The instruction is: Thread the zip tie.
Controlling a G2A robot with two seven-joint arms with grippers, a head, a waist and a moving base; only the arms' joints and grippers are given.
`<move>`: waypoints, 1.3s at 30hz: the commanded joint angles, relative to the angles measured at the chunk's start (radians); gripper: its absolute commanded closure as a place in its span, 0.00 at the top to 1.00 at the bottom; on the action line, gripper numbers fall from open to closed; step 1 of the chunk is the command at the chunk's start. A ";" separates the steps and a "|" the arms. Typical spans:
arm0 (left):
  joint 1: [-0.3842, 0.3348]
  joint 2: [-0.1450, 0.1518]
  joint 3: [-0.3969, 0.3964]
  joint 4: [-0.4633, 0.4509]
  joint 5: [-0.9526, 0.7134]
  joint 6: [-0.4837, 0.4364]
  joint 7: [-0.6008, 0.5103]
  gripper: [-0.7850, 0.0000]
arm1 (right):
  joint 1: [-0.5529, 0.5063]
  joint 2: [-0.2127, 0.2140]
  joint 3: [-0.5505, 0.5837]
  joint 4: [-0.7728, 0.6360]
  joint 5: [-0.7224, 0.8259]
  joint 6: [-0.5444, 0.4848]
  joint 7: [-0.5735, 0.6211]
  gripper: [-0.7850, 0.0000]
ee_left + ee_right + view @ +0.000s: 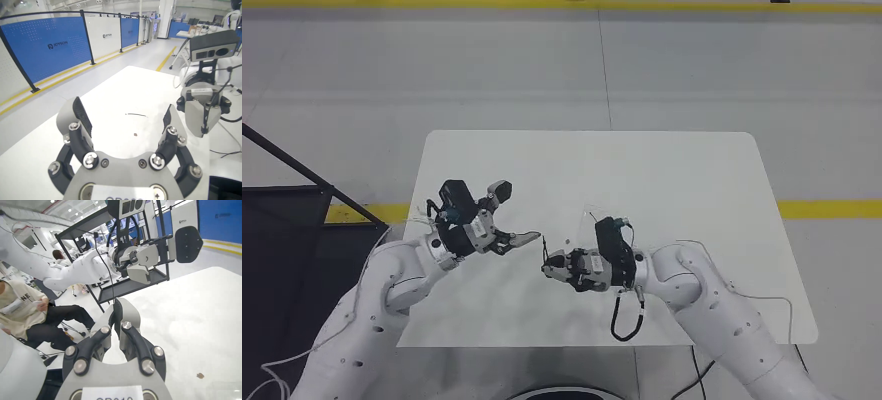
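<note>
We see the right gripper (115,308) with its fingers pressed together on the zip tie (113,291). The tie is a thin black strip, pinched at one end and rising from the fingertips. In the top view this gripper sits in the lower middle of the frame, over the white table (692,170), and the tie shows as a short dark line at its tip.

The left gripper (518,214) sits just left of it, in the lower left-centre of the frame. Its fingers are spread wide and hold nothing. Its tips point toward the right gripper, and the two are near but apart, so the tie touches only the right gripper.

Another thin black strand (137,115) lies flat on the table, farther toward the middle. A small brown speck (135,134) lies near it.
</note>
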 commanded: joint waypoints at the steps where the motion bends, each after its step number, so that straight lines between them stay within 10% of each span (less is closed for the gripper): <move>1: -0.018 -0.001 0.005 0.016 -0.073 -0.017 -0.052 1.00 | 0.039 0.009 -0.040 0.012 0.142 0.000 0.073 0.00; 9: -0.047 0.003 -0.017 0.050 -0.123 -0.078 -0.105 1.00 | 0.127 0.031 -0.094 0.066 0.493 0.000 0.309 0.00; 21: -0.037 0.002 -0.013 0.015 -0.087 -0.077 -0.071 1.00 | 0.116 0.031 -0.093 0.063 0.523 0.014 0.333 0.00; 24: -0.035 -0.001 -0.013 0.003 -0.035 -0.101 0.011 0.48 | 0.124 0.027 -0.118 0.070 0.600 0.010 0.387 0.00; 39: -0.004 -0.012 0.020 -0.012 0.402 -0.037 0.436 0.29 | 0.228 0.024 -0.247 0.133 0.920 0.043 0.544 0.00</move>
